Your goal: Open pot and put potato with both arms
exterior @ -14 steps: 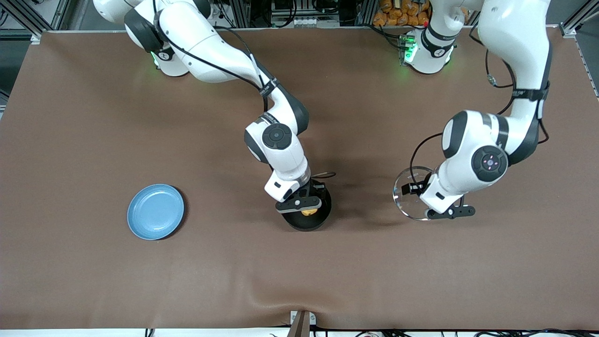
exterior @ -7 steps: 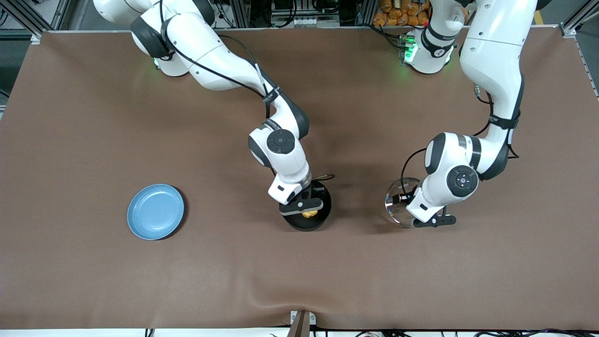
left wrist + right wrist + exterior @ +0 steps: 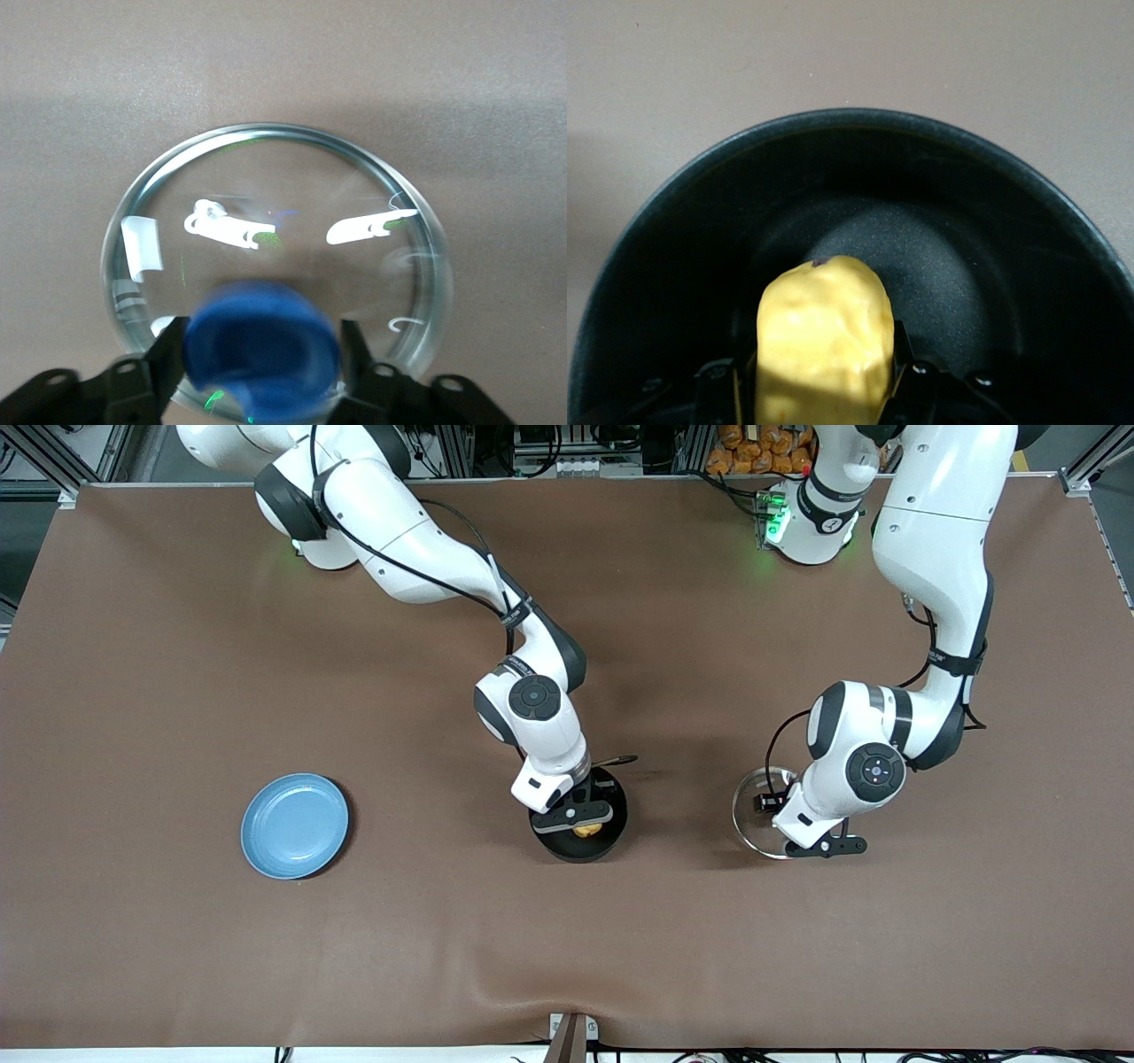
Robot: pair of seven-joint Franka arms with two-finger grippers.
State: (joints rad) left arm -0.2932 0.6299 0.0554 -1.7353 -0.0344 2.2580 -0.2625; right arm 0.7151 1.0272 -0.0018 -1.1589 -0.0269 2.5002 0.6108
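Potato [image 3: 822,341] sits pinched in the right gripper [image 3: 578,821], low inside the open pot [image 3: 580,819]. Left gripper [image 3: 797,824] opens around the lid's knob, low over the table toward the left arm's end. Next, I judge, the right fingers must part to release it.

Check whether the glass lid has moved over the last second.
Yes. The glass lid, just let go by the left hand, has shifted slightly toward the pot, which stayed put, and appears lower, close to the table.
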